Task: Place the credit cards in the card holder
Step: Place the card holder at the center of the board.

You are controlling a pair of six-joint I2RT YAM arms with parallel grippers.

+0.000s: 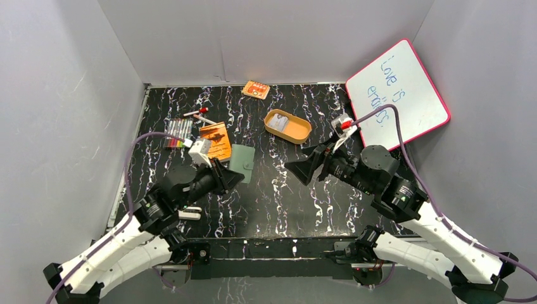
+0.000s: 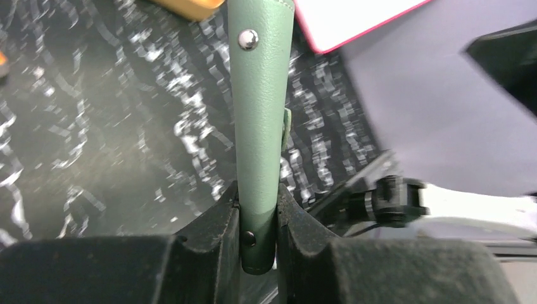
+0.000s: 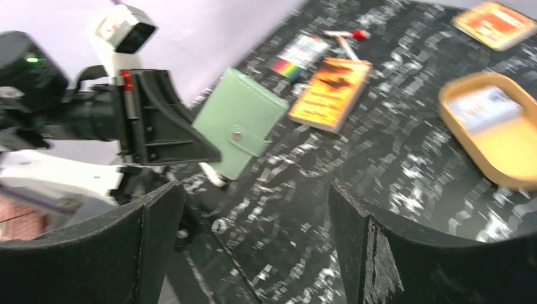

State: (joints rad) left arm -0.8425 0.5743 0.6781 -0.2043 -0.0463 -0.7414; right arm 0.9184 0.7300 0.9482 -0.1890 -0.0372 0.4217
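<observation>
Nearest us, the left gripper (image 1: 223, 177) is clamped on the small sage-green folding card holder (image 1: 242, 162). Its 2 black fingers (image 2: 218, 221) press on the 2 faces of the holder's near end. In the left wrist view the card holder (image 2: 259, 114) shows edge-on. Its long axis runs straight out from the jaws, away from the wrist, and it has 2 metal studs, 1 near each end. From above, that axis points away from the arm bases and slightly right, over the black, white-veined marbled table (image 1: 278, 202). In the right wrist view the card holder (image 3: 240, 120) is folded shut, with its snap tab fastened across the face turned toward the right arm. Its lower edge is clear of the table.

To its right and apart from it, the right gripper (image 1: 303, 170) hangs with its fingers (image 3: 158, 240) spread wide and nothing between them. Its tips point left toward the card holder.

Farther back, a flat orange booklet (image 1: 215, 140) lies just left of the card holder, and a pack of coloured pens (image 1: 177, 134) lies left of that. A tan oval tray (image 1: 295, 130) sits beyond the right gripper, with 1 pale grey-white credit card (image 1: 279, 119) flat inside its left end. At the far edge lies a small orange patterned packet (image 1: 256, 89). A white pink-rimmed whiteboard (image 1: 398, 95) leans at the right wall.
</observation>
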